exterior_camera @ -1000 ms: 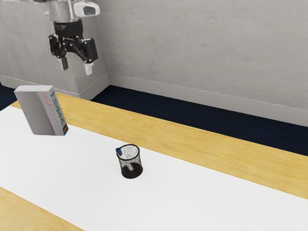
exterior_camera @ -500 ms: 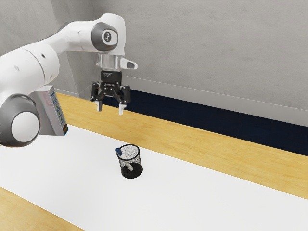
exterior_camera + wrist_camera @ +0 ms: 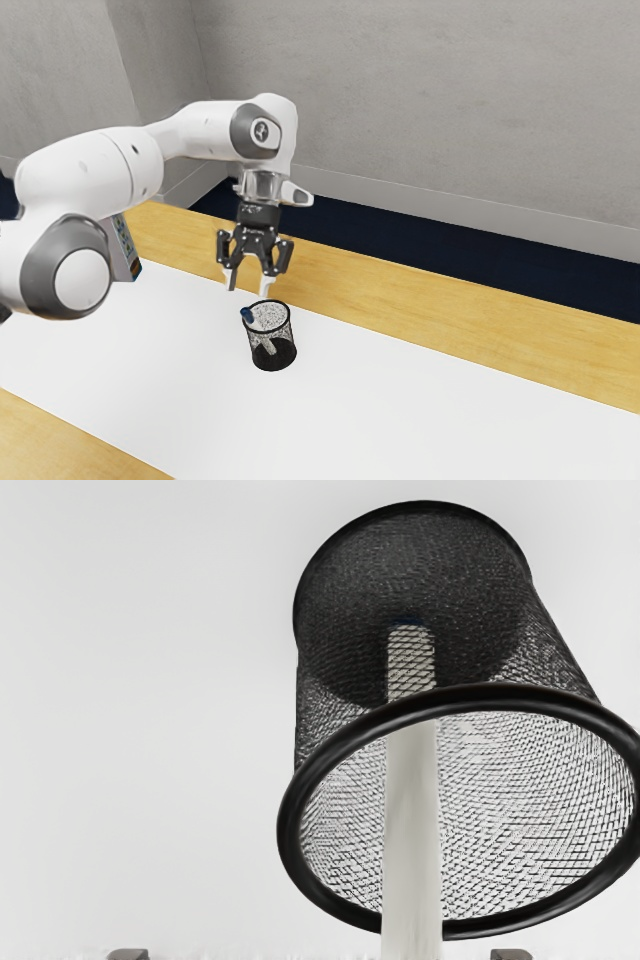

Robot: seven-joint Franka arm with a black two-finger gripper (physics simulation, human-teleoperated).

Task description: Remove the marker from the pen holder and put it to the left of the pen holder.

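as i judge it, the task is in its approach: the reach is nearly made, and all the handling is left. the marker is in the pen holder, leaning, its blue end poking out at about nine o'clock on the rim as the exterior view shows it. my gripper hangs at about eleven o'clock from the holder there, just above the rim, its two fingers spread wide and pointing down, with nothing caught between them; whether a fingertip touches the rim i can't tell. so the grasp, the lift clear of the mesh and the setting down on the white surface to the holder's left all remain. against the exterior view of half a second ago, my hand has come down and across, towards between five and six o'clock, from well above the holder to near it, the fingers as wide as they were. the holder and marker haven't shifted. the box, at ten o'clock from the holder, is now more covered by my arm.
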